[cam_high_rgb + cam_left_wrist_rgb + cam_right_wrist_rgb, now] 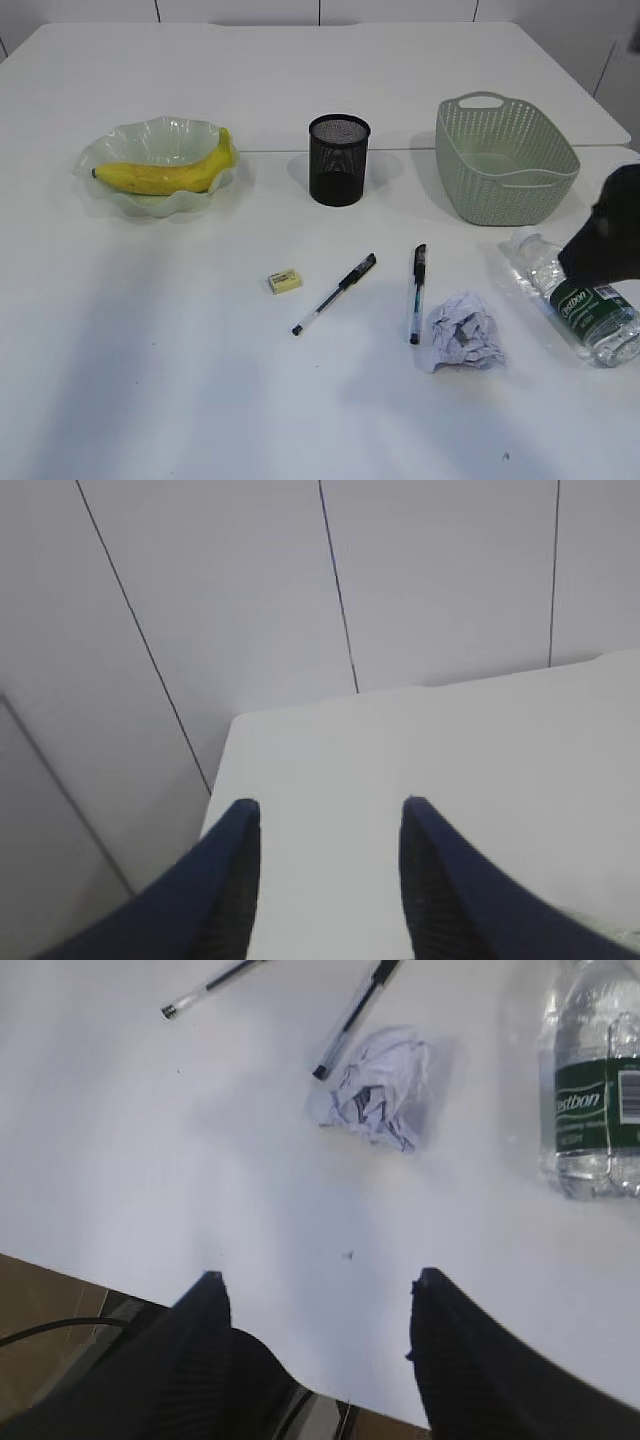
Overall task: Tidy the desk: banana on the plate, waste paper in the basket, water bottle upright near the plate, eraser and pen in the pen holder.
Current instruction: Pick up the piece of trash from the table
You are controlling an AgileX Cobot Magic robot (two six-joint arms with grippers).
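Note:
A yellow banana (165, 175) lies in the glass plate (150, 130) at the left. The black mesh pen holder (339, 160) stands at centre back, with the green basket (505, 160) to its right. A yellow eraser (285, 281) and two pens (335, 294) (417, 293) lie mid-table. Crumpled waste paper (465, 330) sits beside the water bottle (580, 305), which lies on its side. My right arm (610, 235) hangs over the bottle. The right gripper (318, 1278) is open and empty near the table's front edge, short of the paper (380, 1090) and bottle (595, 1090). My left gripper (330, 805) is open and empty.
The left wrist view shows a far table corner (235, 720), wall panels behind it and a bit of the plate's rim. The table's front edge (60, 1265) runs just under the right gripper, with brown floor beyond. Bare white tabletop fills the front left.

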